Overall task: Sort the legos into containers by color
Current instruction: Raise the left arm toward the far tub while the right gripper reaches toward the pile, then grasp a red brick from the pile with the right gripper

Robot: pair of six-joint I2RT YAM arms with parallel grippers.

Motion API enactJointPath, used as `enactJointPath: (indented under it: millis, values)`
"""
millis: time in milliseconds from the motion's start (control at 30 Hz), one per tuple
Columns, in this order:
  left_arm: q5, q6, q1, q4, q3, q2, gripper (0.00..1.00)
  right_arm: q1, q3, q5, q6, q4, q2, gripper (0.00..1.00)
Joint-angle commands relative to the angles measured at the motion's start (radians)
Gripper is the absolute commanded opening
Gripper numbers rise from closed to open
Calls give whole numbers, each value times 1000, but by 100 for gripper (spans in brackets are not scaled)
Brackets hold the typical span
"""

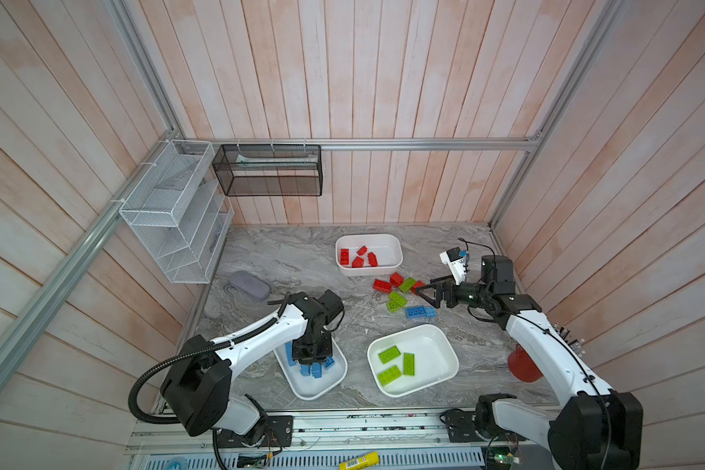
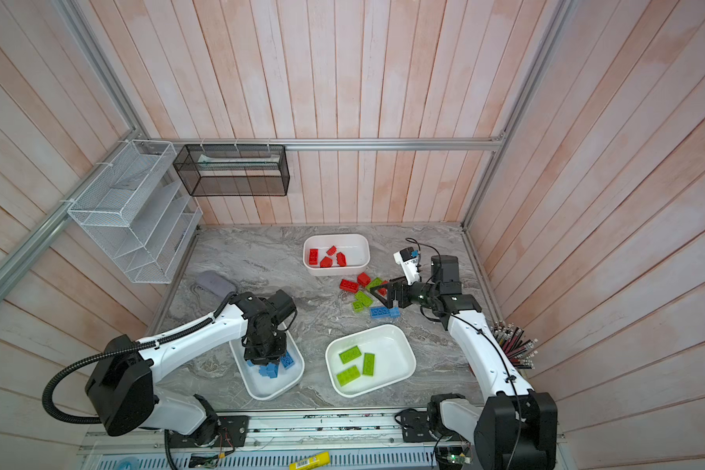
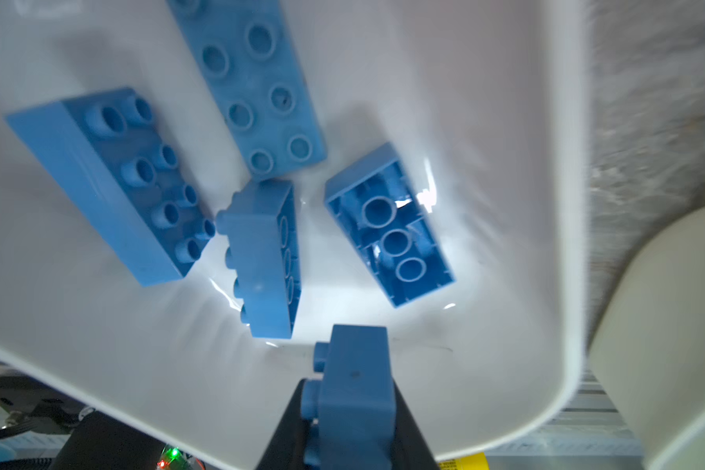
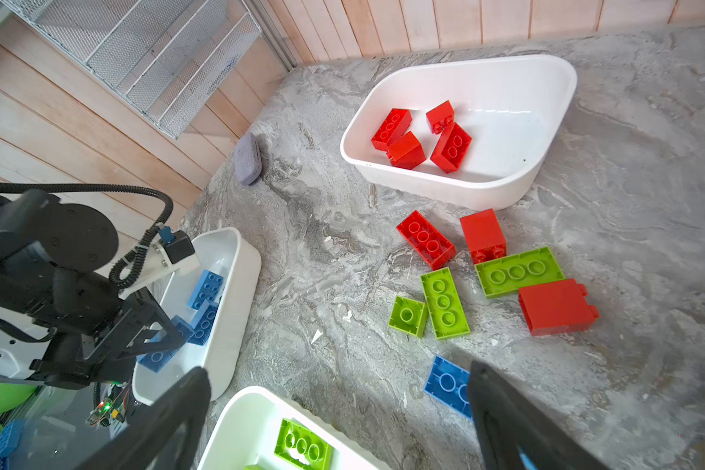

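Now the left jaws pinch a blue lego low over the blue-filled tub, set for a matching drop; right jaws gape wide by the loose legos on the table, ready to pick.

White tub: smooth glossy plastic with bright highlights; blue brick: smooth satin plastic; tabletop: grey veined, stone-look, matt; walls: pale washed wood planks; white wall basket: painted metal mesh; frame rail: brushed metal; grey case: matt, cloth-like texture.
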Motion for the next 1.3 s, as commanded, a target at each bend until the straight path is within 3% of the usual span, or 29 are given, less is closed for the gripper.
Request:
enactJointPath:
  millis: [0, 200, 333, 567, 633, 667, 967, 1267]
  values:
    - [17, -38, -3, 57, -38, 8, 27, 12, 2, 3, 5, 21, 12, 98]
    - [2, -28, -2, 71, -47, 49, 41, 13, 18, 23, -21, -12, 7, 98]
    - [-50, 18, 26, -2, 99, 44, 64, 11, 29, 29, -25, -10, 16, 98]
    - [-48, 196, 138, -12, 370, 46, 79, 23, 61, 36, -32, 1, 65, 98]
    - [-27, 259, 166, 33, 422, 51, 89, 50, 91, 70, -72, -21, 97, 98]
    - [0, 284, 179, 66, 434, 52, 100, 59, 104, 80, -90, -31, 115, 98]
    - [322, 310, 275, 486, 407, 60, 100, 192, 255, 209, -269, -66, 335, 98]
    - [448, 262, 348, 612, 289, 28, 100, 289, 416, 344, -512, -141, 598, 90]
